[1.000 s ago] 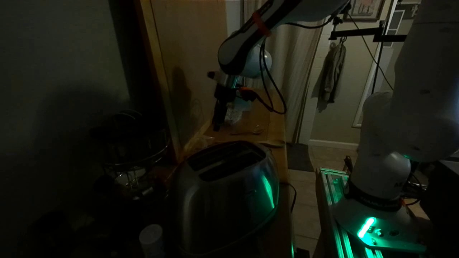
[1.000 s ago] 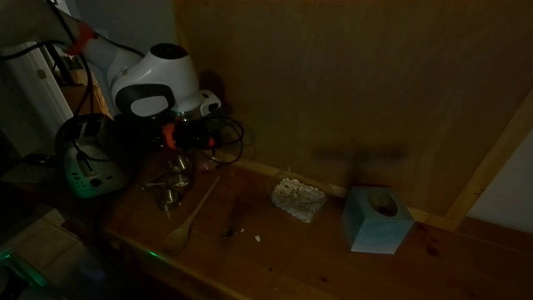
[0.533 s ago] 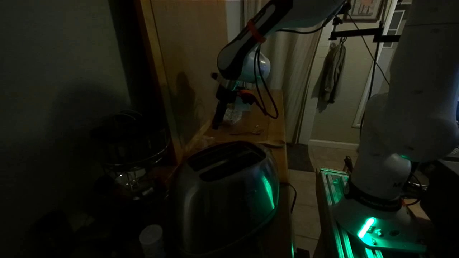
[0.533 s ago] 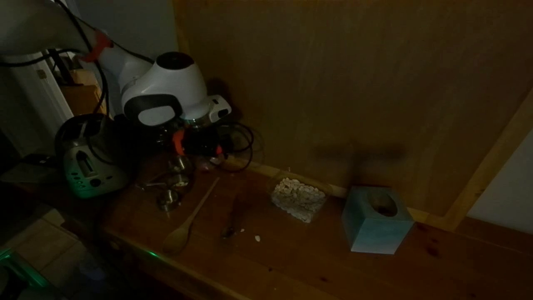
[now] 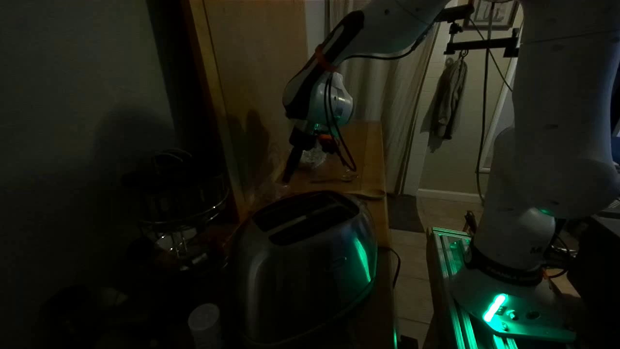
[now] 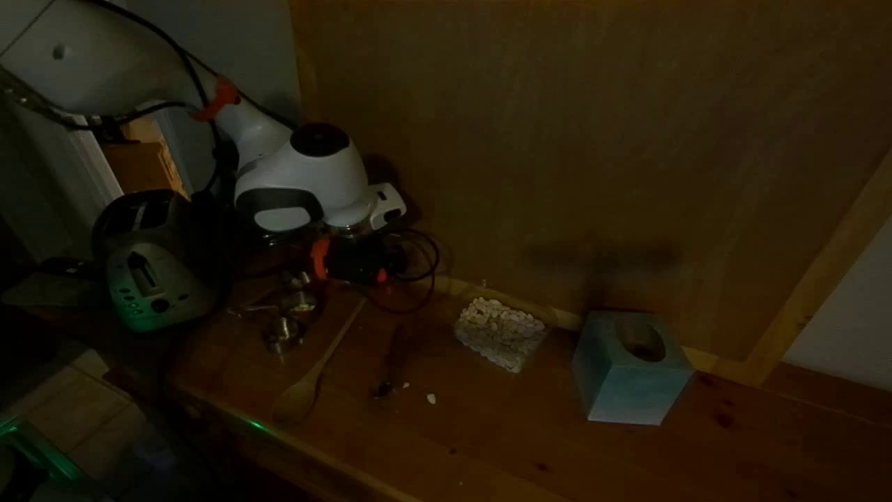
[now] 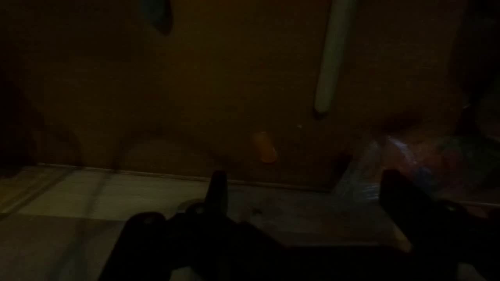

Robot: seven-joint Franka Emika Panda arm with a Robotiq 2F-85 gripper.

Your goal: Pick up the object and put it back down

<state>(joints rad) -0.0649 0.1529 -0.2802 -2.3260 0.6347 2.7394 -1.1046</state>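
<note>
Room v. dim; green light [image 5: 495, 308] on robot base, lower right in an exterior view. Bench [image 6: 557, 453] spans the lower part in an exterior view, tall board [image 6: 592, 139] behind it.

Progress: no pick-up evident. The gripper [image 7: 304, 175] is spread wide, nothing seen between its fingers, over the rear of the bench by the board. Prob. approach stage; an unladen gripper would also fit a finished put-down, so not certain. If approach, then grasp, lift & set-down all o/s.

Object: task doesn't name it; can't confirm which. Best guess: small orange piece [image 7: 265, 148], nr centre of wrist view, on the bench, above the finger gap in frame. Alt.: clear bag [image 7: 414, 160], right of wrist view, partly behind the finger at right of frame; contact can't be told.

Views: orange piece made out in wrist view only; neither exterior view gives it. Wooden spoon [image 6: 300, 397] is whole in an exterior view, lower left of centre; wrist view gets handle only, top edge. Tissue box [image 6: 631, 376], right of an exterior view, & toaster [image 5: 310, 271], in both exterior views, not in wrist view. Coat [image 5: 450, 102], upper right in an exterior view, ditto.
</note>
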